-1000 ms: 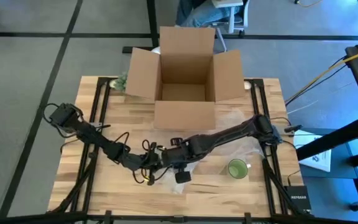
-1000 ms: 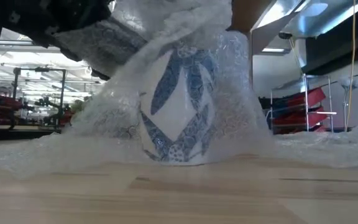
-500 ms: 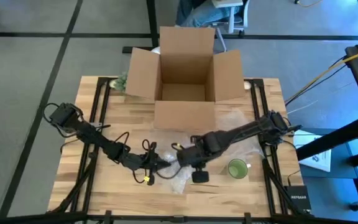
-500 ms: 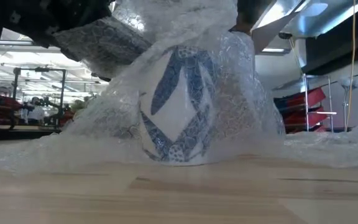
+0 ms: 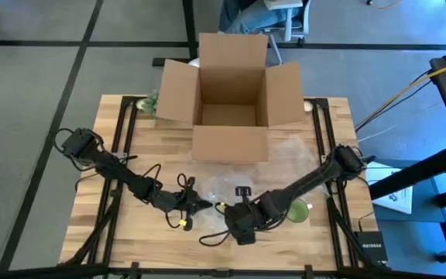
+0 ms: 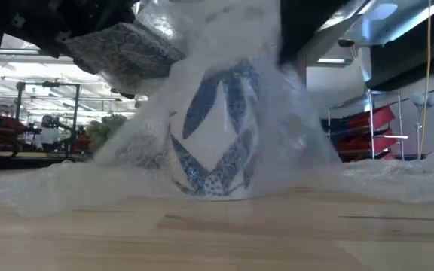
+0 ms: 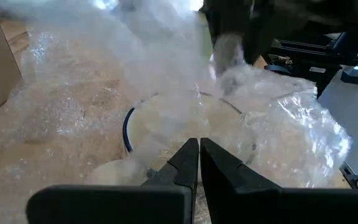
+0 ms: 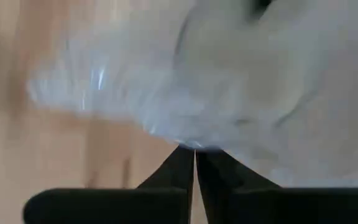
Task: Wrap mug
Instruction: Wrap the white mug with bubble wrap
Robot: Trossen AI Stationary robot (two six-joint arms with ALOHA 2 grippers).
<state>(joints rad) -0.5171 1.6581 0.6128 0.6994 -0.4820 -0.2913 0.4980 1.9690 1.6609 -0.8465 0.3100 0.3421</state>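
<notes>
I've swung my right pincer (image 5: 237,230) toward six o'clock, shut on bubble wrap (image 6: 292,113), drawing it over the mug (image 6: 215,132) mid-surface; left pincer (image 7: 199,163) pinches wrap too.

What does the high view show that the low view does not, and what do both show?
Only the high view shows the open cardboard box, the green cup and both arms in full, with the left gripper and right gripper near the table's front. Only the low view shows the mug and its blue leaf pattern. Both show the bubble wrap and the wooden table.
</notes>
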